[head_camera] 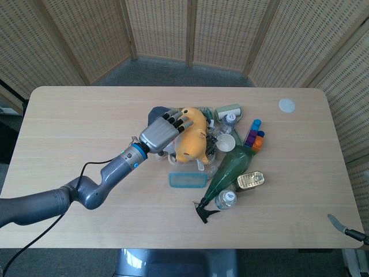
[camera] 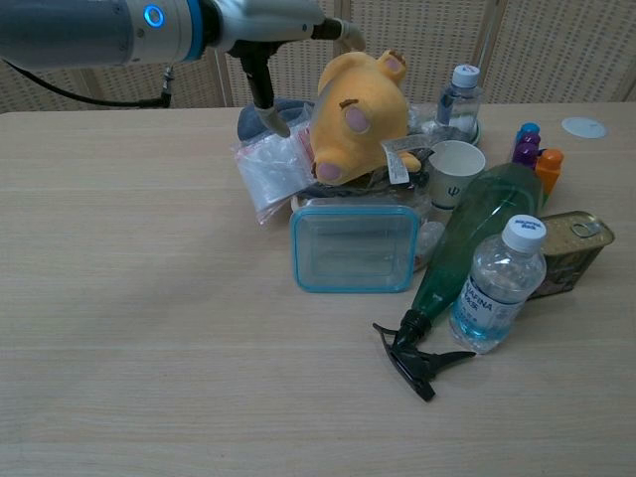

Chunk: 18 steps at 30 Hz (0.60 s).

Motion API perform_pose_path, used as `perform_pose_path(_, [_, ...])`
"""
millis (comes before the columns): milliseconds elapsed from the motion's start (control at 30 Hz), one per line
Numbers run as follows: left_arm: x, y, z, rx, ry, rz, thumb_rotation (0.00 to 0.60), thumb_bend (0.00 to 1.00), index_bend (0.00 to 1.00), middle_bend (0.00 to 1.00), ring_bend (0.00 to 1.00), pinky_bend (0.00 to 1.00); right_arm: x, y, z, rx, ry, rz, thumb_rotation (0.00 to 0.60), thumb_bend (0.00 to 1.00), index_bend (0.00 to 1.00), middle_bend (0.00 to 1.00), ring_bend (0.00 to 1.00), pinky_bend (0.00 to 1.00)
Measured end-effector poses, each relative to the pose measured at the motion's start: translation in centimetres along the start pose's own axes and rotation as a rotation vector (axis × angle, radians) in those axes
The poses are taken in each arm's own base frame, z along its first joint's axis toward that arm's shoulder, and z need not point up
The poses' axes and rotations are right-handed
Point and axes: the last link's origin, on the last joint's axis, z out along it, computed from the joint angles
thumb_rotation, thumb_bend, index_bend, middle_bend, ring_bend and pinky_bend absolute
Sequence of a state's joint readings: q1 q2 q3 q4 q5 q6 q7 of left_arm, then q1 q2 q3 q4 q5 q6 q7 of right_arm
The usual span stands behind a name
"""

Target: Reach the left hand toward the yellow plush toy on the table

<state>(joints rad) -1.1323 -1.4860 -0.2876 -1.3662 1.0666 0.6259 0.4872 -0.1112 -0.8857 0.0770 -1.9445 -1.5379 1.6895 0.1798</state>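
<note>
The yellow plush toy (head_camera: 195, 137) lies in the middle of a pile of objects on the table (head_camera: 75, 115); in the chest view the plush toy (camera: 363, 114) is propped up with its face toward me. My left hand (head_camera: 163, 132) hovers at the toy's left side. It holds nothing, and its fingers (head_camera: 181, 122) stretch over the toy's head. The chest view shows the left hand (camera: 268, 22) above and left of the toy, thumb (camera: 264, 97) hanging down. I cannot tell whether it touches the toy. Only a sliver of my right hand (head_camera: 344, 228) shows at the lower right edge.
Around the toy lie a dark cloth (head_camera: 157, 113), a zip bag (camera: 266, 171), a clear lidded box (camera: 355, 248), a paper cup (camera: 456, 169), a green spray bottle (camera: 469, 238), a water bottle (camera: 499, 283), a tin can (camera: 573, 250) and coloured blocks (head_camera: 254, 134). A white disc (head_camera: 286, 105) sits far right.
</note>
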Motion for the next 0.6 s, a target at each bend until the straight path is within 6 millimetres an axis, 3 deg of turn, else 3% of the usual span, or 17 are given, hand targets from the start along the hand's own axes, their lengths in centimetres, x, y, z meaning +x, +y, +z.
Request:
perform_pose_path(233, [-1.8,2.0,1.3,-0.009,-0.046,0.010,0.600,0.00,0.00,0.00,0.00,0.01,0.4,0.0,-0.2,0.006,0.008,0.011,0.508,0.00,0.00,0.00,0.00,0.00])
perform_pose_path(300, [-2.0,2.5,1.5,-0.007,-0.035,0.021,0.600,0.00,0.07,0.05,0.03,0.14,0.5,0.0,-0.2,0.006,0.012,0.013,0.507,0.00,0.00,0.00,0.00,0.00])
perform_pose_path(367, [-2.1,2.9,1.6,-0.004,-0.010,0.035,0.600,0.00,0.37,0.39,0.31,0.45,0.6,0.0,-0.2,0.005,0.014,0.017,0.509,0.00,0.00,0.00,0.00,0.00])
perform_pose_path(400, [-2.1,3.1,1.7,-0.004,0.003,0.043,0.600,0.00,0.47,0.52,0.43,0.52,0.6,0.0,-0.3,0.006,0.014,0.020,0.506,0.00,0.00,0.00,0.00,0.00])
perform_pose_path(433, [-2.0,3.2,1.7,-0.003,0.021,0.056,0.600,0.00,0.63,0.70,0.58,0.62,0.7,0.1,-0.3,0.006,0.015,0.022,0.506,0.00,0.00,0.00,0.00,0.00])
perform_pose_path(533, [-1.8,3.4,1.7,0.000,0.072,0.097,0.600,0.00,0.85,0.93,0.78,0.78,0.7,0.1,-0.3,0.008,0.015,0.021,0.508,0.00,0.00,0.00,0.00,0.00])
perform_pose_path(600, [-1.7,3.2,1.6,0.006,0.098,0.121,0.600,0.00,0.88,0.97,0.81,0.81,0.6,0.1,-0.2,0.009,0.011,0.024,0.508,0.00,0.00,0.00,0.00,0.00])
